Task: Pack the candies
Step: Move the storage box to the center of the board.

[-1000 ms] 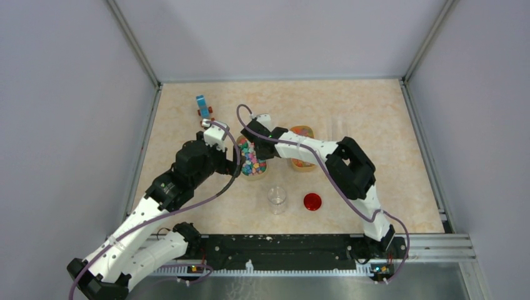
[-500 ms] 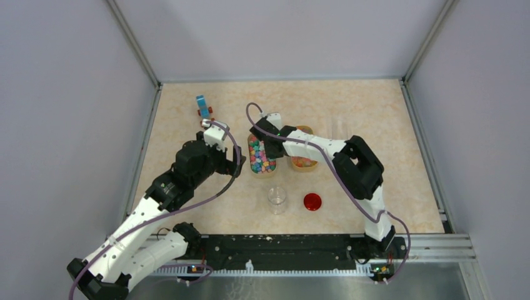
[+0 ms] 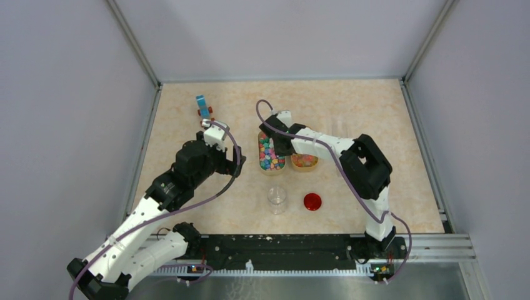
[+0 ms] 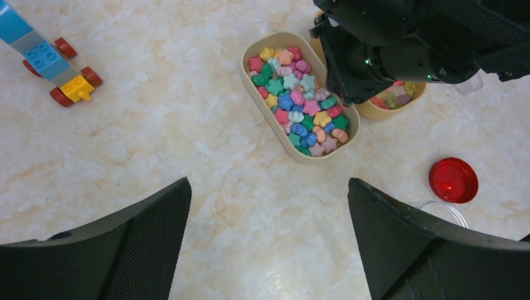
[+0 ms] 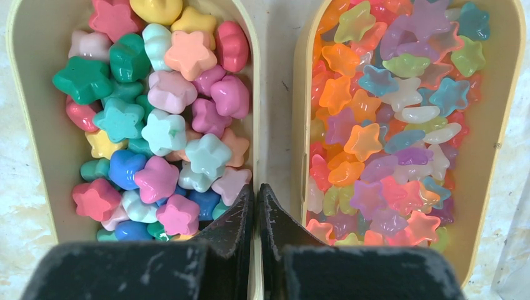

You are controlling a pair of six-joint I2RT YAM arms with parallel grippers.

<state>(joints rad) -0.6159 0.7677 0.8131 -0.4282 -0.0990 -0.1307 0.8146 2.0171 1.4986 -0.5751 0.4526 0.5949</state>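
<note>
Opaque star-shaped candies (image 5: 156, 112) fill a cream oval tray (image 5: 19, 94). Beside it, a second cream tray (image 5: 509, 94) holds translucent candies (image 5: 400, 112). My right gripper (image 5: 254, 200) is shut on the first tray's right wall, one finger inside among the candies and one in the gap between the trays. From above, that gripper (image 3: 279, 147) sits between the two trays (image 3: 260, 136). My left gripper (image 4: 269, 187) hangs open over bare table, well short of the opaque candies (image 4: 297, 103), with nothing between its fingers.
A clear jar (image 3: 277, 199) and a round red lid (image 3: 312, 201) stand in front of the trays. A blue-and-orange toy block vehicle (image 3: 203, 107) lies at the back left. Grey walls enclose the table.
My right gripper has dragged the tray of opaque candies to the right, up beside the tray of translucent ones. The left arm has not moved.
</note>
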